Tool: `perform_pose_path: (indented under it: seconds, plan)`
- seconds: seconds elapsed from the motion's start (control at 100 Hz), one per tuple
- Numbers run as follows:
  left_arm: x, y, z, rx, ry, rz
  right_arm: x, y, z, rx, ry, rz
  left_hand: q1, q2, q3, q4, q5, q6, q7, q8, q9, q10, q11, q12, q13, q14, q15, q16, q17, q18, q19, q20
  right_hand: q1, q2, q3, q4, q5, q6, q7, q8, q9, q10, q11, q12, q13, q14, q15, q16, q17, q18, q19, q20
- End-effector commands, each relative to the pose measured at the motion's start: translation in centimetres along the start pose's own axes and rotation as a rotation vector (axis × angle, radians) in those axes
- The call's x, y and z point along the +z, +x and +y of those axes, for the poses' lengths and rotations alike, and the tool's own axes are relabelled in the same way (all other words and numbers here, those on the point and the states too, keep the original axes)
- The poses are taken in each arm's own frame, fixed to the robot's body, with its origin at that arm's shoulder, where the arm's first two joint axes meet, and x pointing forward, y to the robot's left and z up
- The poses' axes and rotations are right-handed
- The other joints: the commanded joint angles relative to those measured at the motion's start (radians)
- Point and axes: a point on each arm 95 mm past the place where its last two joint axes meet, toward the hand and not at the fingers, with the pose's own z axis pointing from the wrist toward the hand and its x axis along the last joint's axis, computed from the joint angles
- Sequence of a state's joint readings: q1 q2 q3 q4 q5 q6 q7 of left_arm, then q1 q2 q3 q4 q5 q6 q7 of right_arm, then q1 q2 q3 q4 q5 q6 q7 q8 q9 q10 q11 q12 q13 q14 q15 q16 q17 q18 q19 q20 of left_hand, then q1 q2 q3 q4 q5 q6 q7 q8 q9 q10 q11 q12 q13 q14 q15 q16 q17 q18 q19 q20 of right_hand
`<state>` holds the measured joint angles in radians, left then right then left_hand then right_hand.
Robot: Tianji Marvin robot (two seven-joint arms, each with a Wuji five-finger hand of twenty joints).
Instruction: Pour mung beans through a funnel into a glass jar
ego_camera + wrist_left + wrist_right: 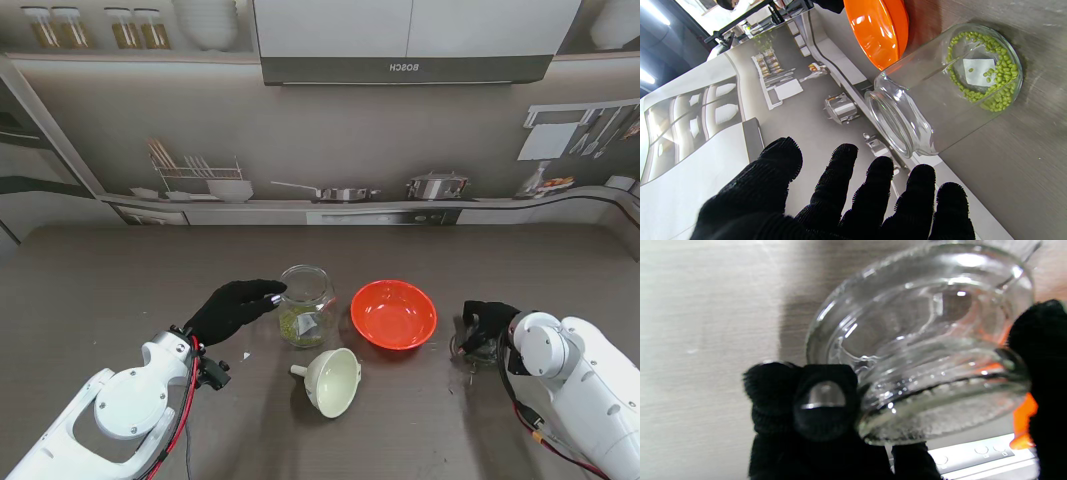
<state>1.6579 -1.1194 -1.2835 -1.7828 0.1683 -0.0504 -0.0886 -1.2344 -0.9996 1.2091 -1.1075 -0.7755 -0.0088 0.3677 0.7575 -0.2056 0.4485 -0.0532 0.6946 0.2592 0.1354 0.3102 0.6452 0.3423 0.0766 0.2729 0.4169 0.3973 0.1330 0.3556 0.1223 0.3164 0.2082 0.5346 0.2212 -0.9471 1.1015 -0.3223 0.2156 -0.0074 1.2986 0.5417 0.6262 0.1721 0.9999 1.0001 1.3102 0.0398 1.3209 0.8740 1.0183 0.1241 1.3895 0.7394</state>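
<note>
Stand view: we are hovering left hand (232,308), fingers spread, just beside clear glass jar (305,305) holding green mung beans (296,323); cream plastic funnel (331,381) lying tipped, nearer to me; orange bowl (394,313) right of jar.

Left wrist: we are risking nudging jar over, scattering beans.

Right wrist: right hand (826,413) clamping clear glass dish (923,350); contents unclear, grip partly cut off.

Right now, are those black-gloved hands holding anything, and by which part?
The right hand grips a clear glass dish by its rim. The left hand, fingers spread, holds nothing.
</note>
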Motion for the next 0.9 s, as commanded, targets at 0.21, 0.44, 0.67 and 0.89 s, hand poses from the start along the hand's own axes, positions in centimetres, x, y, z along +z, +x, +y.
perform_pose_path:
  seconds: [0.21, 0.44, 0.67, 0.89]
  plan:
    - [-0.1, 0.0, 0.1, -0.006, -0.014, 0.000, -0.2, 1.1, 1.6, 0.013, -0.011, 0.009, -0.030, -0.003, 0.003, 0.028, 0.007, -0.002, 0.005, 0.004, -0.004, -0.004, -0.002, 0.002, 0.010, 0.000, 0.015, 0.013, -0.003, -0.001, -0.019, 0.012, 0.450, 0.189, 0.268, 0.011, 0.168, 0.067, 0.211, 0.039, 0.124, -0.182, 0.258, 0.045, 0.017, -0.316, 0.090, 0.037, 0.044, -0.114, 0.025, 0.001]
    - [-0.2, 0.0, -0.1, -0.002, -0.007, 0.002, -0.6, 2.1, 4.0, 0.026, -0.051, 0.012, -0.029, -0.002, 0.003, 0.029, 0.005, 0.000, 0.004, 0.004, -0.004, -0.007, -0.002, 0.002, 0.011, 0.001, 0.015, 0.013, -0.004, 0.001, -0.019, 0.011, 0.451, 0.184, 0.271, 0.014, 0.174, 0.064, 0.211, 0.035, 0.125, -0.181, 0.256, 0.046, 0.017, -0.315, 0.093, 0.040, 0.048, -0.111, 0.026, 0.001]
    - [-0.4, 0.1, -0.4, 0.002, 0.005, 0.009, -1.9, 5.0, 8.0, 0.033, -0.120, 0.043, -0.030, -0.002, 0.002, 0.028, 0.006, -0.002, 0.004, 0.004, -0.003, -0.004, -0.002, 0.002, 0.010, 0.000, 0.015, 0.013, -0.003, 0.000, -0.019, 0.012, 0.455, 0.184, 0.270, 0.017, 0.178, 0.063, 0.211, 0.030, 0.130, -0.175, 0.253, 0.045, 0.017, -0.310, 0.096, 0.043, 0.050, -0.104, 0.027, 0.002]
    - [-0.8, 0.2, -0.8, 0.006, 0.023, 0.019, -3.3, 9.6, 11.8, 0.031, -0.189, 0.117, -0.030, -0.002, 0.002, 0.028, 0.006, -0.001, 0.005, 0.004, -0.002, -0.004, -0.002, 0.002, 0.011, 0.000, 0.015, 0.013, -0.002, 0.000, -0.019, 0.012, 0.455, 0.183, 0.268, 0.019, 0.180, 0.064, 0.211, 0.025, 0.131, -0.172, 0.250, 0.046, 0.017, -0.309, 0.097, 0.045, 0.052, -0.101, 0.028, 0.002]
